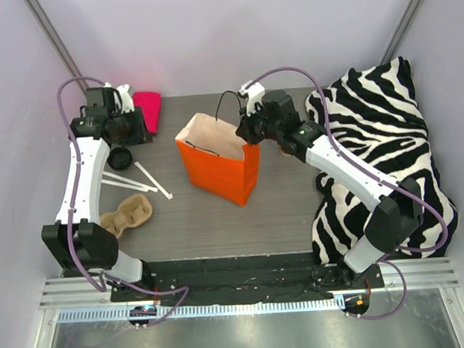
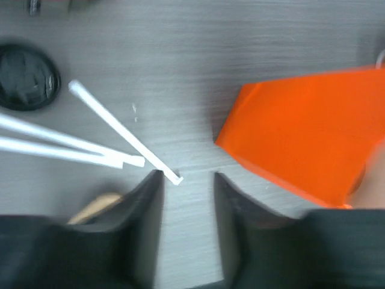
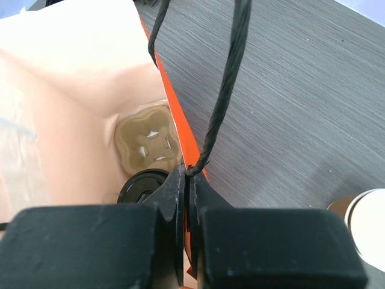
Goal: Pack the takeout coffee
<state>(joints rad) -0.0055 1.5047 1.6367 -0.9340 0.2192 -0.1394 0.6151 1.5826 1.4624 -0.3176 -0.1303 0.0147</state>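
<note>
Right fingers (image 3: pixel 171 208) pinch shut on the orange bag (image 1: pixel 224 170) at its rim and cord handle, left fingers (image 2: pixel 144 211) parted and empty over the surface (image 2: pixel 198 54) — one black-lidded coffee cup (image 3: pixel 143 188) seems already inside, yet an uncovered cup (image 3: pixel 368 224) and a loose lid (image 2: pixel 25 75) sit outside.

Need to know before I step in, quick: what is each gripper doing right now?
Left gripper: open, empty.
Right gripper: closed on the rim of the orange bag.

Grey woodgrain table (image 1: pixel 295 217); pale lilac walls (image 1: pixel 249 34); aluminium rail (image 1: pixel 437 274) along near edge; zebra-print cloth (image 1: pixel 391 121) right.
</note>
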